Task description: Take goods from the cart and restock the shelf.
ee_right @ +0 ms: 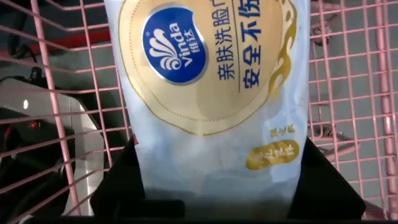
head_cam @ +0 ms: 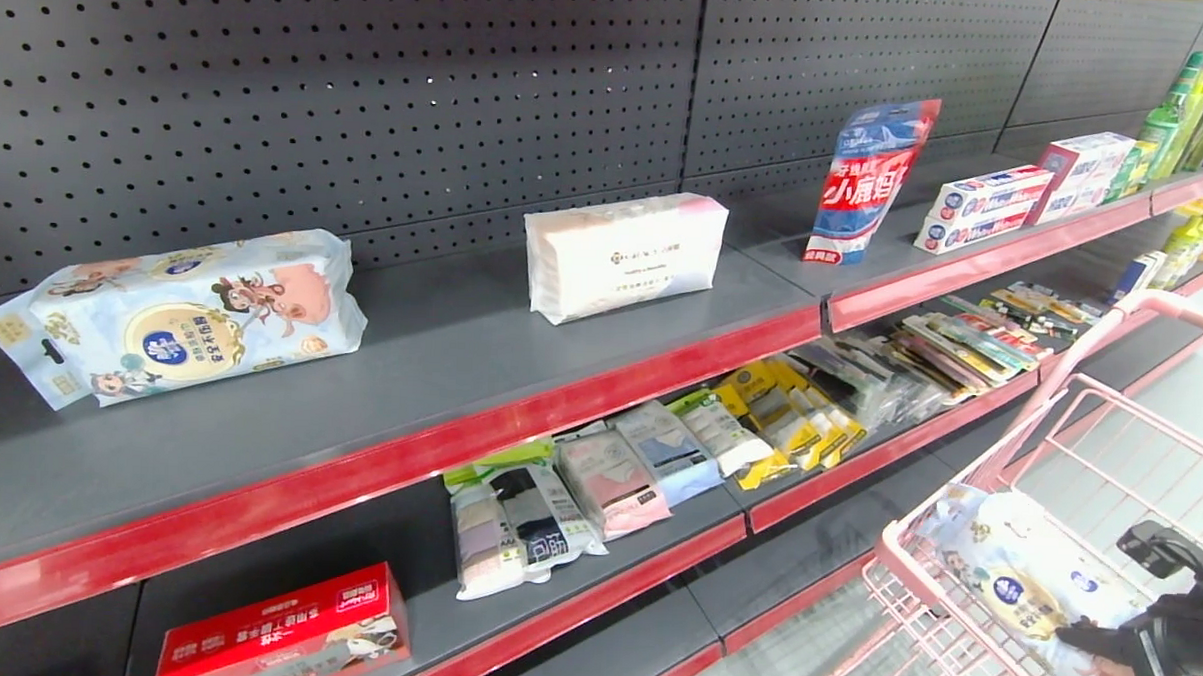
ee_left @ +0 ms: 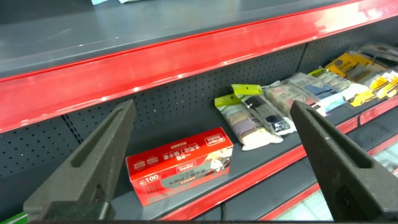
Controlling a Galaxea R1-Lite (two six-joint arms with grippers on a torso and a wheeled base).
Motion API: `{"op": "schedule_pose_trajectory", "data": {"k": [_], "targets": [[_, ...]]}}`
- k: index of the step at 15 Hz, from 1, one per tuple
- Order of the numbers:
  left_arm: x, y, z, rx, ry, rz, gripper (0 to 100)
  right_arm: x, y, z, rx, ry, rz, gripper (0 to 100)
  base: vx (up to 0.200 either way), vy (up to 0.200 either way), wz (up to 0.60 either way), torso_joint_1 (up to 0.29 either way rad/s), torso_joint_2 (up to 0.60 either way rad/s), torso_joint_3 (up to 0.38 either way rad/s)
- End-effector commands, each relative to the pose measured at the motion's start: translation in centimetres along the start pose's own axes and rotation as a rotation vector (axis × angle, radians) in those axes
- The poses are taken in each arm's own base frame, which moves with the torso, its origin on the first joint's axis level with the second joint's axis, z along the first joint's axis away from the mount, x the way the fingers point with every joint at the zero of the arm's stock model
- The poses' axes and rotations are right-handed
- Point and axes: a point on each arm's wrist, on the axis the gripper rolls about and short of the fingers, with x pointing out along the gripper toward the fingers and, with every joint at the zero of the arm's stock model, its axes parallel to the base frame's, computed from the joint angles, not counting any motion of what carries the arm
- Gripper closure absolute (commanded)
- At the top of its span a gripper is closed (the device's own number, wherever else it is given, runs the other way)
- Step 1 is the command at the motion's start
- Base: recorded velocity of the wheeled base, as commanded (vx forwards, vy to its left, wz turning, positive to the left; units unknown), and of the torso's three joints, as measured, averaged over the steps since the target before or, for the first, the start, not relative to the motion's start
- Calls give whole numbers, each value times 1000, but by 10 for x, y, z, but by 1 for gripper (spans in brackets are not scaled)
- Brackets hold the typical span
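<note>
Pack (ee_right: 211, 93) lies in cart (head_cam: 889, 548), R pincer (ee_right: 217, 146) clamped on its end; L pincer (ee_left: 212, 107) gapes wide, empty, away from cart. Step: pickup; next likely needs lift clear of cart wires, then to shelf (head_cam: 441, 342).

The shelf boards (head_cam: 441, 342) across the middle look like matt grey painted metal. Their front strips (head_cam: 579, 397) are glossy red and smooth enough to catch glare. The back panel (head_cam: 370, 90) along the top is matt dark perforated sheet. At lower right, the cart (head_cam: 1045, 394) is pink coated wire, and the wipes pack (head_cam: 1013, 583) in it is shiny, crinkled plastic film. The red box (head_cam: 286, 627) at lower left looks like glossy printed card. The fingers (ee_left: 93, 168) of the left gripper (ee_left: 212, 104) are dull, grainy grey plastic.
</note>
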Motion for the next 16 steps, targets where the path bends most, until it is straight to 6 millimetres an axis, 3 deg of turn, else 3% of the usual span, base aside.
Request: {"op": "schedule_pose_trajectory", "data": {"k": [1, 4, 6, 10, 11, 14, 16], "targets": [[0, 0, 0, 0, 1, 0, 0, -27, 4, 17, 8, -37, -81, 100, 0, 0, 0, 0, 0, 0], [0, 0, 0, 0, 1, 0, 0, -59, 15, 30, 47, -68, -177, 100, 0, 0, 0, 0, 0, 0], [0, 0, 0, 0, 1, 0, 0, -88, 29, 50, 60, -133, -262, 100, 0, 0, 0, 0, 0, 0], [0, 0, 0, 0, 1, 0, 0, -132, 88, 107, 155, -324, -374, 100, 0, 0, 0, 0, 0, 0], [0, 0, 0, 0, 1, 1, 0, -145, 115, 119, 178, -388, -387, 100, 0, 0, 0, 0, 0, 0], [0, 0, 0, 0, 1, 0, 0, -162, 171, 112, 101, -433, -442, 100, 0, 0, 0, 0, 0, 0], [0, 0, 0, 0, 1, 1, 0, -170, 192, 106, 53, -467, -440, 100, 0, 0, 0, 0, 0, 0]]}}
